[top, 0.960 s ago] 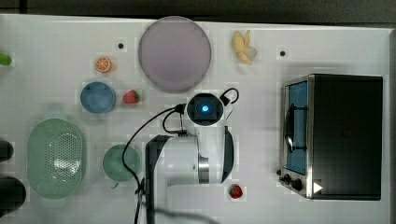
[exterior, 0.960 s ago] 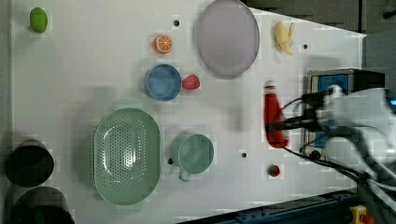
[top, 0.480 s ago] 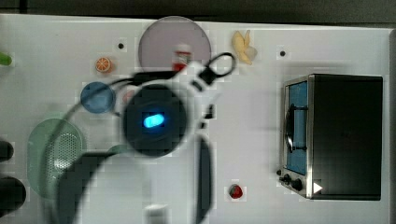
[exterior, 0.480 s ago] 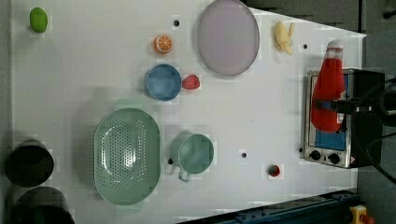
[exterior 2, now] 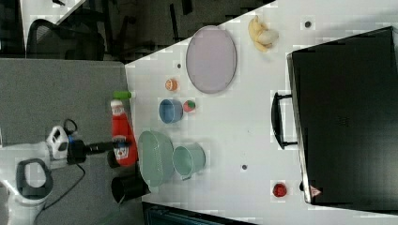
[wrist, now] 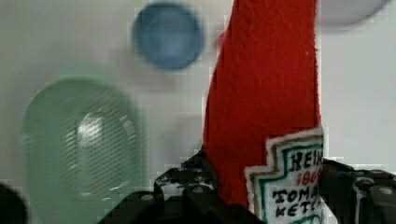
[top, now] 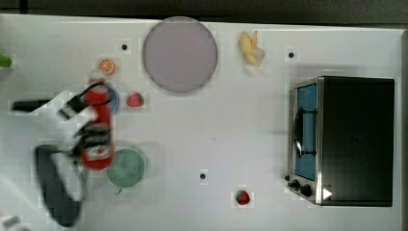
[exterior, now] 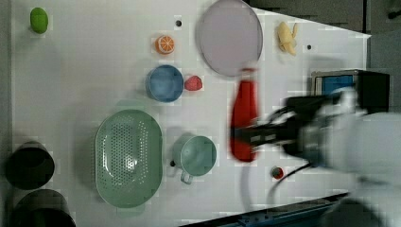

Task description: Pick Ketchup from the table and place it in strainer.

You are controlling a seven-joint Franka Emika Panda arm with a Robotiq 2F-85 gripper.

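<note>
The red Ketchup bottle (exterior: 244, 101) hangs above the table with my gripper (exterior: 246, 137) shut on its labelled lower body. In the left view it sits to the right of the green cup (exterior: 198, 155), and the mint-green strainer (exterior: 127, 158) lies further left. The top view has the Ketchup (top: 98, 122) partly over the blue bowl (top: 114, 98), reaching down to the left of the cup (top: 126, 167). In the right view the Ketchup (exterior 2: 123, 126) is just left of the strainer (exterior 2: 155, 158). The wrist view has the Ketchup (wrist: 266, 93) close up, with the strainer (wrist: 79, 144) below and beside it.
A grey plate (exterior: 230, 37), banana (exterior: 286, 37), orange slice (exterior: 165, 44), blue bowl (exterior: 164, 83) and strawberry (exterior: 193, 83) lie on the table. A toaster oven (top: 356, 139) stands at the top view's right. Two black cups (exterior: 28, 165) stand beside the strainer.
The Ketchup has left the table in my gripper and travelled across toward the strainer side, leftward in both the top view and the left view.
</note>
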